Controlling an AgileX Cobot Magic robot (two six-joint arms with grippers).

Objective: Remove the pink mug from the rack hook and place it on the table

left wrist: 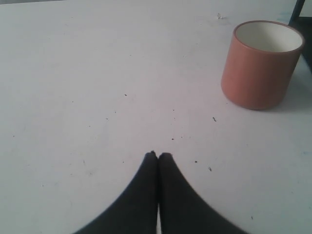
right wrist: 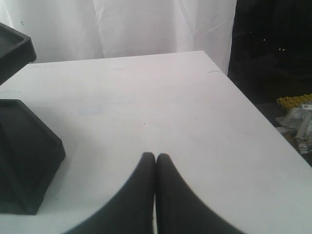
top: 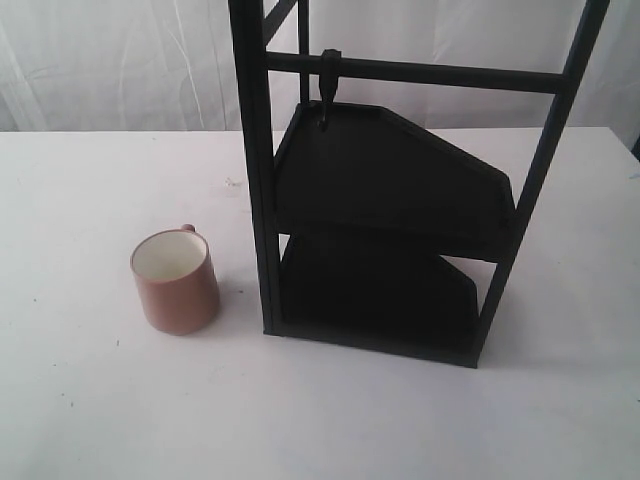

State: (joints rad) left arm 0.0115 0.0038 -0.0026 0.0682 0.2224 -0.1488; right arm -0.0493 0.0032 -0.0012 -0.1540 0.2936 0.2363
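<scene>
The pink mug (top: 175,281) stands upright on the white table (top: 100,400), left of the black rack (top: 390,220); its handle peeks out behind the rim. Up on the crossbar, the rack hook (top: 327,88) hangs bare. In the left wrist view the mug (left wrist: 261,63) sits well ahead and to one side of my left gripper (left wrist: 158,155), which is shut on nothing above the table (left wrist: 97,97). My right gripper (right wrist: 156,156) is likewise shut and empty over the table (right wrist: 170,97), beside the rack's trays (right wrist: 24,146). Neither gripper shows in the exterior view.
Two slanted black trays (top: 400,190) fill the rack frame. A white curtain (top: 120,60) hangs behind the table. In the right wrist view the table's edge (right wrist: 253,107) drops off to a dark floor with yellow clutter (right wrist: 297,105).
</scene>
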